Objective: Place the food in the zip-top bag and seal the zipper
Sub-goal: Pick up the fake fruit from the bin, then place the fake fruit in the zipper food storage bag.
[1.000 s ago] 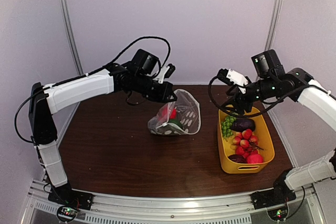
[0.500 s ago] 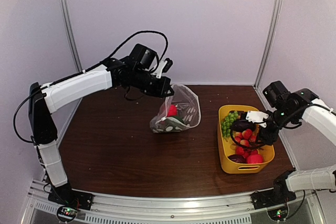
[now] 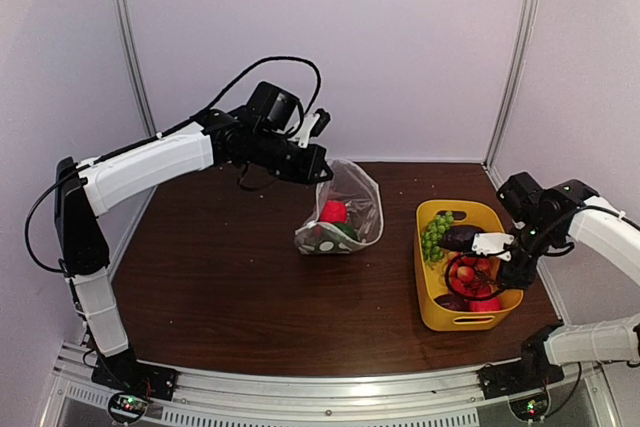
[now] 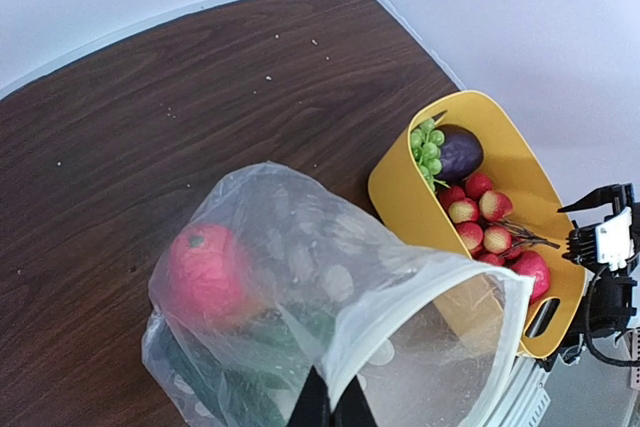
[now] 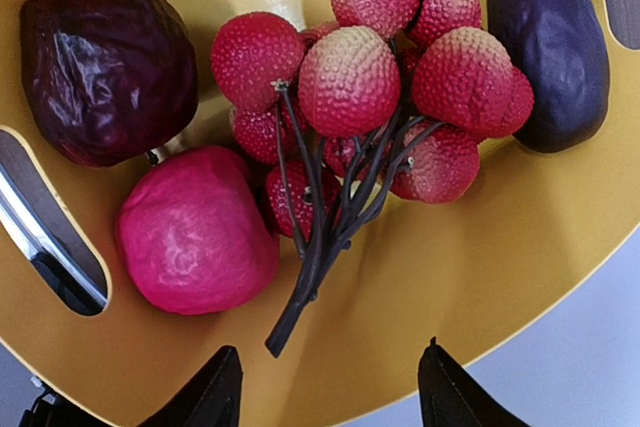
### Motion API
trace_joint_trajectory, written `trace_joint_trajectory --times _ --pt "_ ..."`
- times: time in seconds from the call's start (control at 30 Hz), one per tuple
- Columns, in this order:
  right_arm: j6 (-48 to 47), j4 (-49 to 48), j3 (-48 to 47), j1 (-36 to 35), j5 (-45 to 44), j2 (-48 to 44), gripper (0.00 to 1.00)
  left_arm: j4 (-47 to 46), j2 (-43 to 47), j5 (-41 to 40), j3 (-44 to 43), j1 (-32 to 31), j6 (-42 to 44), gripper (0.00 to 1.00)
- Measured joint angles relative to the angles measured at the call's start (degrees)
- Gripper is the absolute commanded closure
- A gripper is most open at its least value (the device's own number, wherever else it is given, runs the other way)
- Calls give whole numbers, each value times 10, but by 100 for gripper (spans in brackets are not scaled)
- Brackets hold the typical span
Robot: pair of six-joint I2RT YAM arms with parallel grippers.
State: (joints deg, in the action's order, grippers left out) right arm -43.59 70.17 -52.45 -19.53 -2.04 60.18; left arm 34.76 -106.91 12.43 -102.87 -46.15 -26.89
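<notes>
Clear film was all the left tool [image 4: 330, 402] pinched, closed on the rim of the bag [image 3: 345, 209], which stood on the counter [image 3: 220, 287]; a slip would likely have collapsed its mouth. The right tool [image 5: 328, 375] hung open and empty over the lychees [image 5: 380, 97] in the tub [image 3: 440, 315]; their stems could have snagged neighbours.

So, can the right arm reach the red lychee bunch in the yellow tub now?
Probably yes. The right fingers stand open just above the yellow tub, and the lychee bunch lies uncovered on top, nothing over it.
</notes>
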Motion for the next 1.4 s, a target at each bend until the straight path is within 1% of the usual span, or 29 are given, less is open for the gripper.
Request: trace_joint_trajectory --times 0.27,0.37,0.53,0.6,0.63,0.87,1.0,1.27,1.4 --pt "6 -24 12 0 25 43 52 0 0 0 1 0 0 100" --pt "11 -34 23 0 25 52 61 0 0 0 2 0 0 100" --pt "22 -52 29 0 18 52 84 -1 0 0 5 0 0 100" --pt "27 -57 29 0 17 51 98 -2 0 0 6 0 0 100" --pt "26 -59 29 0 17 51 100 -2 0 0 6 0 0 100" --pt "30 -61 -3 0 18 39 100 -3 0 0 7 0 0 100" --pt "25 -49 -45 0 18 23 100 -3 0 0 8 0 0 100" --pt "4 -23 -166 0 26 -8 100 -2 0 0 8 0 0 100" --pt "-5 -14 -191 2 32 -7 100 -2 -1 -1 7 0 0 100"
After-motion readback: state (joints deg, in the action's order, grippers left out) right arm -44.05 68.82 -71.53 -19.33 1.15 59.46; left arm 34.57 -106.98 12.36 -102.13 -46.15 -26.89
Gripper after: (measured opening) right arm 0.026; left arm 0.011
